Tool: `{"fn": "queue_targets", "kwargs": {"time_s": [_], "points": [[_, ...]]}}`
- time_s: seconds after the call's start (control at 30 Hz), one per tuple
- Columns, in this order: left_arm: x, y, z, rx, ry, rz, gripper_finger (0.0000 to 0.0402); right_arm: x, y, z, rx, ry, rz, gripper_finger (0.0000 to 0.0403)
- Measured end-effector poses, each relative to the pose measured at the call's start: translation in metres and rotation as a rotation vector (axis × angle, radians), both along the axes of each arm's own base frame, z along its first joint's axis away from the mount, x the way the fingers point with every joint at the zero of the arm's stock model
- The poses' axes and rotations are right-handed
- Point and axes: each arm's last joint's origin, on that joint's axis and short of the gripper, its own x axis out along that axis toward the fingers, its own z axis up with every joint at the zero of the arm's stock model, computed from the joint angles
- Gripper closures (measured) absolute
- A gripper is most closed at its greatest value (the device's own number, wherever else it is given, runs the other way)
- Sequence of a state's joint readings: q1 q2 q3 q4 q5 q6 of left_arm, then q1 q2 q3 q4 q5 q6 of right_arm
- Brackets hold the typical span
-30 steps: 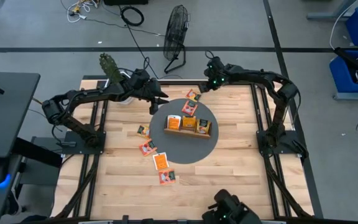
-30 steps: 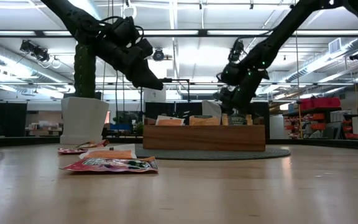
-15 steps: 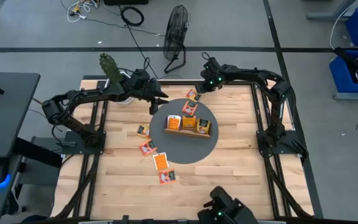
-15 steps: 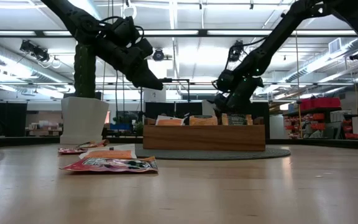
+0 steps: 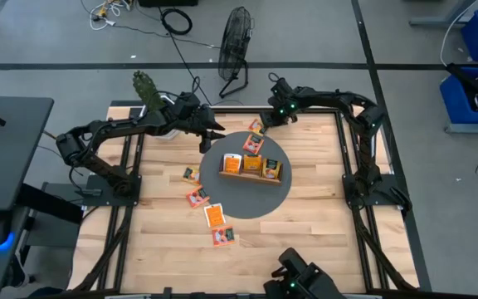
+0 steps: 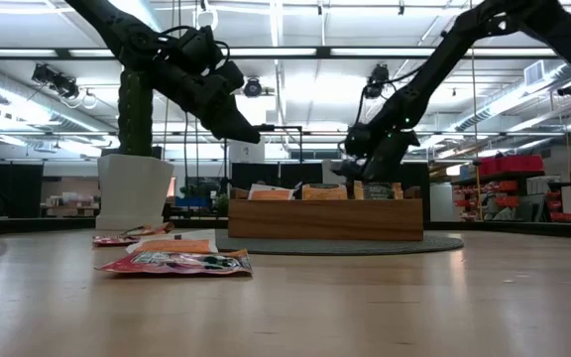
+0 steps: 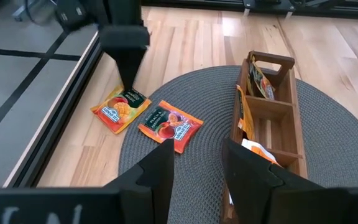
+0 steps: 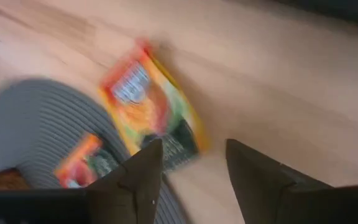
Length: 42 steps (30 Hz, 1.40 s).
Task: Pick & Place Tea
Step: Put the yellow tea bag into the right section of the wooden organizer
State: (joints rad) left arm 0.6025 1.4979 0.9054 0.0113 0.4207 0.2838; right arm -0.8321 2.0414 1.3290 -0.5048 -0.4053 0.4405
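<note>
High view, read as a clock with the round grey mat (image 5: pixel 274 198) at the centre of the table (image 5: pixel 322 224) and 12 at the far edge: six tea sachets lie loose and more stand in one wooden tray (image 5: pixel 251 176). Nearest, at about 7 o'clock and well off the mat, is the first sachet (image 5: pixel 222 237), with a second, plain orange one (image 5: pixel 214 215) just beyond it. A third (image 5: pixel 196 197) lies at 8 o'clock and a fourth (image 5: pixel 191 174) at 9 o'clock, all four flat on bare wood. The tray sits across the middle of the mat; at least three orange packets show in it, but their exact number cannot be told. Beyond the tray, towards 12 o'clock, a fifth sachet (image 5: pixel 252 144) lies on the mat. The sixth (image 5: pixel 258 127) lies just past the mat's far rim, mostly on the wood. There are two arms. The left hand (image 5: pixel 212 135) hangs in the air over the mat's edge at about 10 to 11 o'clock, its fingers moderately apart with nothing between them. The right hand (image 5: pixel 265 121) is down at 12 o'clock over the sixth sachet, fingers about half open and empty, the packet flat on the wood beneath them. Farthest off, one potted cactus (image 5: pixel 145 87) stands at the table's far left corner. One fan (image 5: pixel 236 33) stands on the floor behind the table.
</note>
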Motion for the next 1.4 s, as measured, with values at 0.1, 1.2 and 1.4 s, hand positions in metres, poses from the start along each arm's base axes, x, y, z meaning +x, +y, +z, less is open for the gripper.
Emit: {"fn": "queue_targets", "kwargs": {"time_s": [0.1,1.2,1.4], "points": [[0.000,0.000,0.000,0.000,0.000,-0.001,0.0264,0.003,-0.003,0.005,-0.020,0.006,0.010,0.0228],[0.000,0.000,0.000,-0.010,-0.005,0.010,0.0264,0.027,0.053,0.072,-0.459,0.386,0.427,0.0402],[0.002,0.001,0.003,-0.050,-0.040,0.041,0.0264,0.032,0.096,0.109,-0.610,0.428,0.583,0.0402]]}}
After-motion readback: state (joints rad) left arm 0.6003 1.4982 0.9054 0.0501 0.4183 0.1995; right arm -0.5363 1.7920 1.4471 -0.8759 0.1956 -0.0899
